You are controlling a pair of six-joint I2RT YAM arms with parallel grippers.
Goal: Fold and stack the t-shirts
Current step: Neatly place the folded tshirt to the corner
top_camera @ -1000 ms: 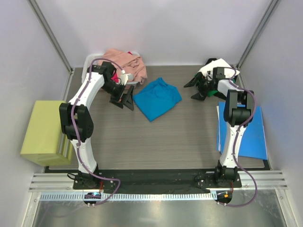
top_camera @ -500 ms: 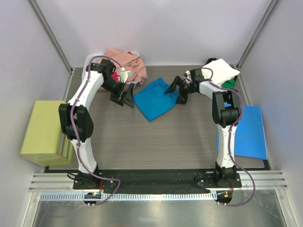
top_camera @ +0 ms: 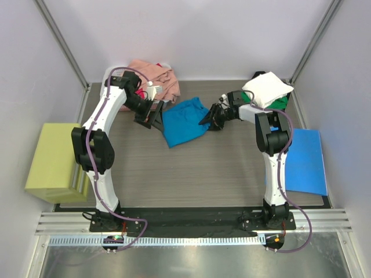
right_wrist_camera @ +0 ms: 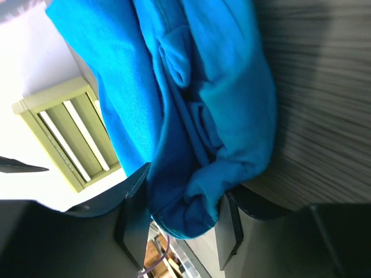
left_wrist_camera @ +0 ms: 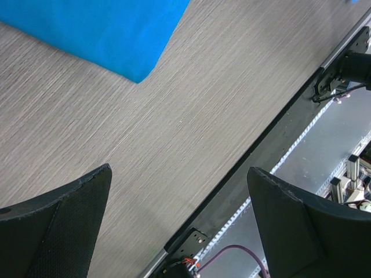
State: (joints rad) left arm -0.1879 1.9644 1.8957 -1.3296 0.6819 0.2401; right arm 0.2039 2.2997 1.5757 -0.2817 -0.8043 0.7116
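**Right arm brought across to the teal-blue shirt and closed on its edge**

Top external view: within the last second the right arm has been swung away from the white t-shirt and green t-shirt piled at the far right corner of the table. It has been brought to the right edge of the teal-blue t-shirt, which lies near the middle of the table's far half. That edge has been pushed in towards the left, so the shirt looks narrower and more bunched than it did. The left jaws have been kept at the shirt's left edge, just in front of the salmon pink t-shirt. The blue sheet and the yellow-green block are left untouched.

Left wrist view: the left jaws are seen spread wide above bare table, with nothing between them. One corner of the teal-blue t-shirt is seen ahead of them, apart from both fingers.

Right wrist view: a bunched fold of the teal-blue t-shirt is seen filling the gap between the right jaws, which have been drawn partly together from fully wide and are pinching it.

It is judged that only the right side of the shirt is held. A matching hold by the left jaws would be needed before the shirt can be lifted, spread and folded. No folded stack is yet seen.
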